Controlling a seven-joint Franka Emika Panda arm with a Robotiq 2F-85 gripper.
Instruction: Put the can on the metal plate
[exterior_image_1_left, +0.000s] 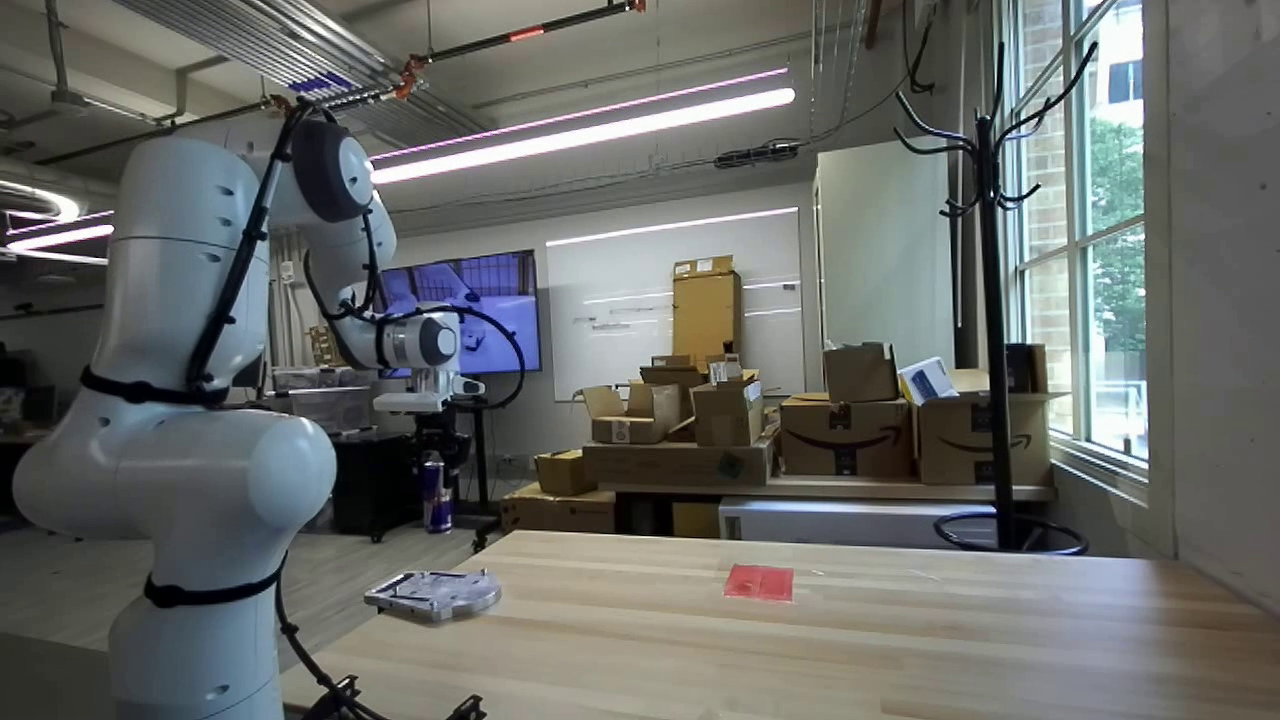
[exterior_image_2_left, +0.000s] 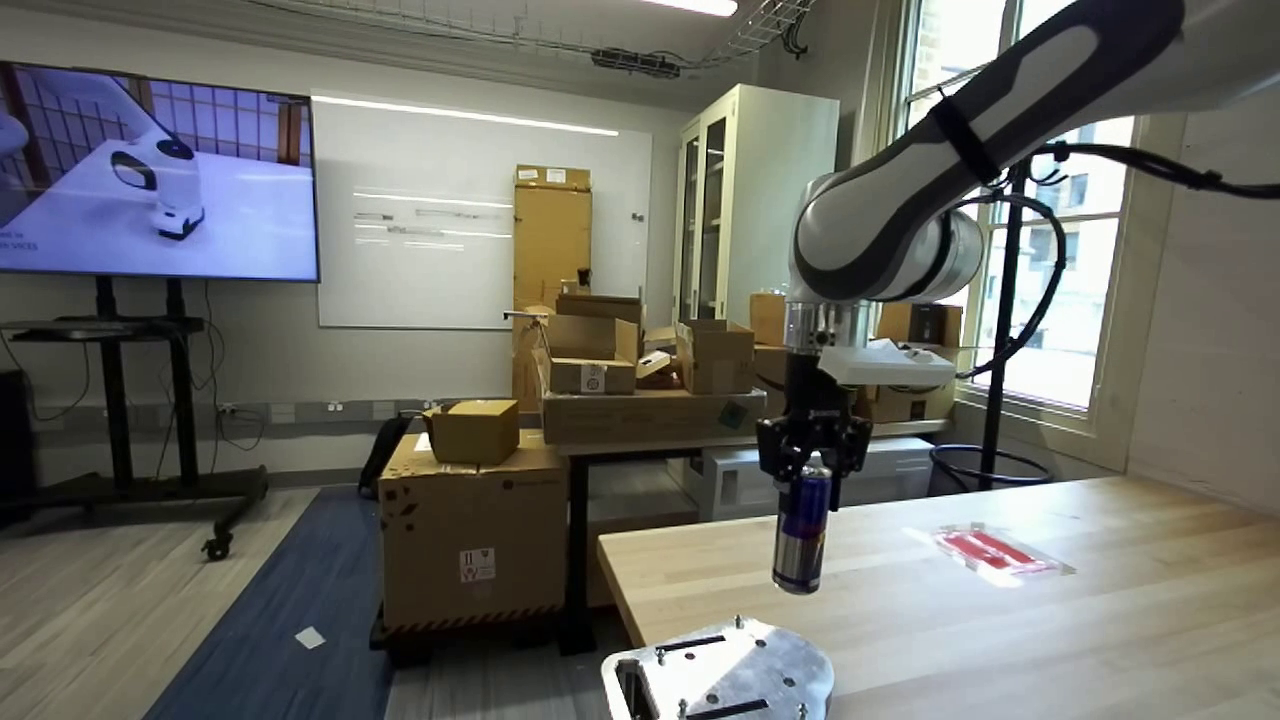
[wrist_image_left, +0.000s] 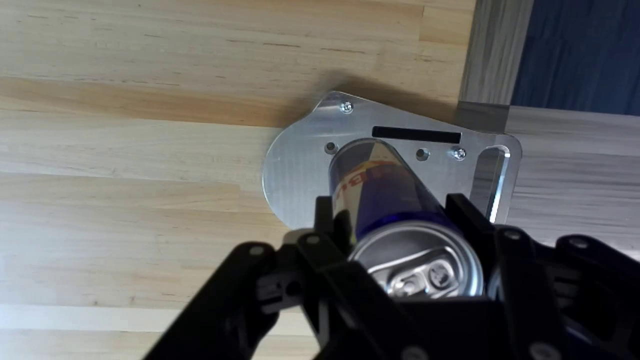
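Well, held the can (exterior_image_2_left: 802, 533) pinched in the claw (wrist_image_left: 392, 215) above the plate (exterior_image_2_left: 735, 672), so likely needed to go down slow and straight, touching flat before letting go.

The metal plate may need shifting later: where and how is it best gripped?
Probably hold the metal plate by its outer bar, from above: the jaws could straddle that bar, one through the opening, since this end overhangs the table.
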